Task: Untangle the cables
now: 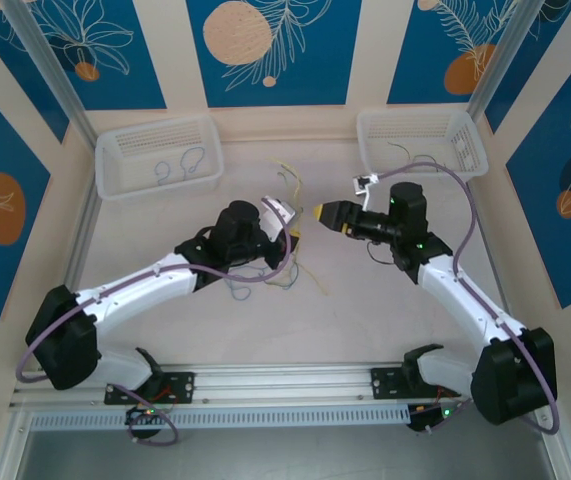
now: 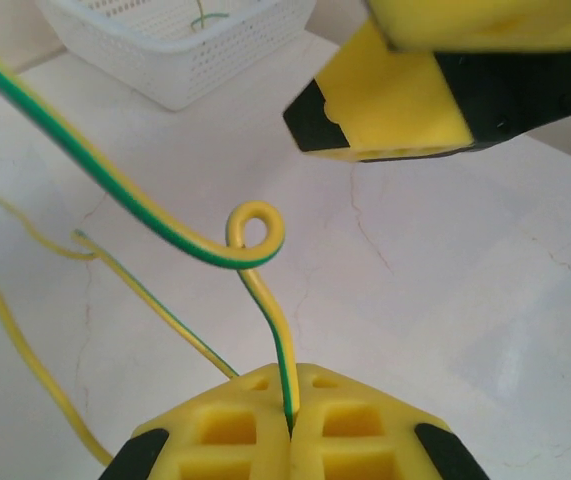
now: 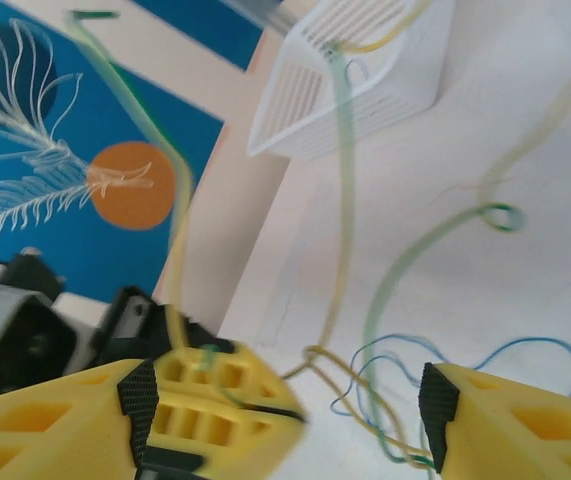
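The left tool (image 2: pixel 290 425) pinches a yellow-green wire (image 2: pixel 165 225) above the cables (image 1: pixel 287 272), which lie tangled midway between the side edges of the tabletop (image 1: pixel 385 310). The right tool (image 3: pixel 283 400) stands spread just beside. Separation seems underway. Next, the right should pinch a neighbouring strand and pull apart.

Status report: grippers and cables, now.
Left gripper shut on yellow-green wire. Right gripper open, facing it close. Wire makes one small loop just past the left grip. Blue and yellow cables tangled on table below.
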You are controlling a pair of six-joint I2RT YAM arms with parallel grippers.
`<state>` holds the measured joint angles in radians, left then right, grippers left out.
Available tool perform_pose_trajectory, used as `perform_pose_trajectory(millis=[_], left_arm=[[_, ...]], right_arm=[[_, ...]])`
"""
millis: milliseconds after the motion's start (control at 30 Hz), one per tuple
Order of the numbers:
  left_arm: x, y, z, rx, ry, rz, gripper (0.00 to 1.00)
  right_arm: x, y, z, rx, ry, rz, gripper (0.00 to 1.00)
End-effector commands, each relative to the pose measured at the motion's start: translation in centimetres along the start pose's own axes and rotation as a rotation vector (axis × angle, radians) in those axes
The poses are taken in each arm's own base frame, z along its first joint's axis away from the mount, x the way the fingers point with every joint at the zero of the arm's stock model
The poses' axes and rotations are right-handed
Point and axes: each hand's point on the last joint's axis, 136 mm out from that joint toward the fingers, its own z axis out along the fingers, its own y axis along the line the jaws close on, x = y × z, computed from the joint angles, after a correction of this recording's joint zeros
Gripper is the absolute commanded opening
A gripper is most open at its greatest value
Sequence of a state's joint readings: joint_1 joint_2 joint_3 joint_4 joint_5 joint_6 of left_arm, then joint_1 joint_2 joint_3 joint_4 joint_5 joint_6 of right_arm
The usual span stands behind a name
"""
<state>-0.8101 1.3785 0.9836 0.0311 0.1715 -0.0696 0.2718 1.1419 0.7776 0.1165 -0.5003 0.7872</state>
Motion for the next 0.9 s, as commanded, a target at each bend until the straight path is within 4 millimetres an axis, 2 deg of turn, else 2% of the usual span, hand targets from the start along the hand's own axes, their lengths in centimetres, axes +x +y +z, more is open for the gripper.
perform_pose_trajectory(millis=[0, 167, 333, 467, 600, 733, 867], left_arm=[[-1.7, -0.2, -0.8, -0.002, -0.074, 0.007, 0.0], [-1.9, -0.5, -0.8, 0.015, -0.082, 0.007, 0.0], [-2.0, -0.5, -0.7, 0.018, -0.084, 0.006, 0.0], [-2.0, -0.8, -0.8, 0.032, -0.086, 0.001, 0.0], [-2.0, -0.7, -1.3, 0.025, -0.091, 0.003, 0.0], [-2.1, -0.6, -1.9, 0.009, -0.109, 0.003, 0.0], [-1.9, -0.1, -2.3, -0.021, -0.111, 0.003, 0.0]], right_arm=[[-0.5, -1.4, -0.1, -0.024, -0.03, 0.077, 0.74], [2.2, -0.8, 3.0, -0.119, 0.175, 0.123, 0.71], [3.6, 0.7, 5.4, -0.137, 0.229, 0.082, 0.68], [3.9, 0.5, 7.0, -0.118, 0.254, 0.093, 0.46], [4.0, 0.1, 7.6, -0.114, 0.267, 0.101, 0.24], [4.0, 0.0, 7.5, -0.104, 0.267, 0.089, 0.1], [3.6, -0.8, 7.0, -0.046, 0.247, 0.088, 0.0]])
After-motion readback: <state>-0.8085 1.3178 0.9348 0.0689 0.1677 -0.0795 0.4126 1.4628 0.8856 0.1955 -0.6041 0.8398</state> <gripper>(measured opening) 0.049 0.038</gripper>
